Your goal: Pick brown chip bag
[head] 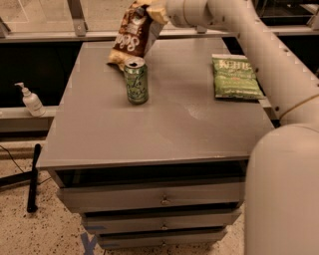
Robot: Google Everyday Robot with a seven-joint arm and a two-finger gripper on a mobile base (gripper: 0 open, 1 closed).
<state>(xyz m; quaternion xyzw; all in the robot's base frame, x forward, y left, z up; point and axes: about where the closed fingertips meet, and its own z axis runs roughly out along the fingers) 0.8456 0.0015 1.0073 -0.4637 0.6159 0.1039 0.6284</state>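
Note:
The brown chip bag (130,35) is dark brown with a tan lower end and white lettering. It hangs tilted above the far left of the grey table (164,124), its top end pinched in my gripper (149,9) at the top edge of the camera view. Its lower end is at or just above the tabletop behind the green can (135,80). The gripper is shut on the bag's top. My white arm runs from the lower right up across the table to it.
The green can stands upright in front of the bag. A green Kettle chip bag (234,76) lies flat at the table's right edge. A sanitizer bottle (31,100) stands on a ledge to the left. Drawers sit under the tabletop.

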